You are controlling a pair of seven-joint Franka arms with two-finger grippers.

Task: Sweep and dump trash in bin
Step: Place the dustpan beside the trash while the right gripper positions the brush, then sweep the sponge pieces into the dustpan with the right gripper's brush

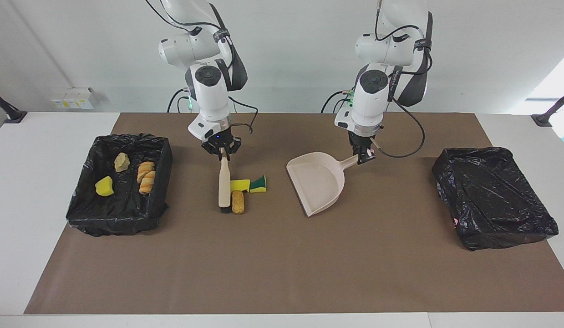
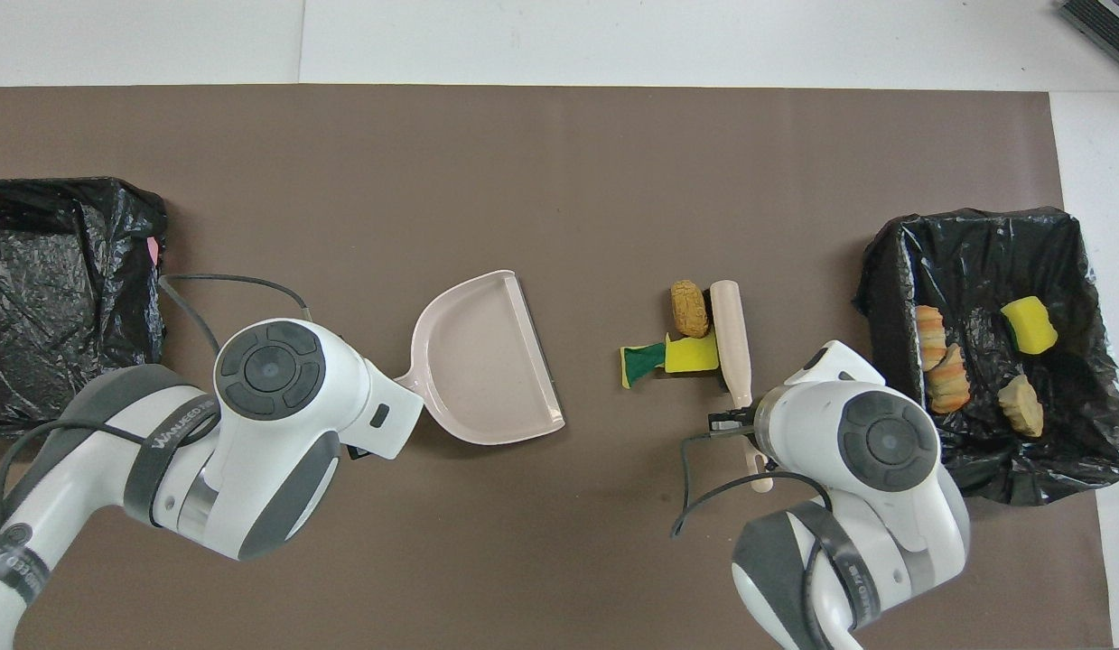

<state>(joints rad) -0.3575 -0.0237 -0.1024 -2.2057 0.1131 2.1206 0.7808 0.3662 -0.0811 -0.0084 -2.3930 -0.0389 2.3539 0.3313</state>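
Observation:
My right gripper point(image 1: 223, 153) is shut on the handle of the beige brush point(image 1: 224, 184) point(image 2: 731, 336), whose bristles rest on the mat. Three pieces of trash are bunched against the brush on its dustpan side: a yellow sponge point(image 1: 240, 185) point(image 2: 691, 354), a green-and-yellow sponge point(image 1: 259, 184) point(image 2: 638, 361) and a brown bread chunk point(image 1: 238, 202) point(image 2: 690, 308). My left gripper point(image 1: 364, 157) is shut on the handle of the beige dustpan point(image 1: 319, 184) point(image 2: 482, 361). Its open mouth faces the trash across a gap. The bin point(image 1: 122, 218) point(image 2: 889, 262) at the right arm's end holds three more scraps.
A second box covered with a black bag point(image 1: 491, 196) point(image 2: 53, 289) sits at the left arm's end of the brown mat point(image 1: 282, 264). The mat farther from the robots than the tools is bare. White table borders it.

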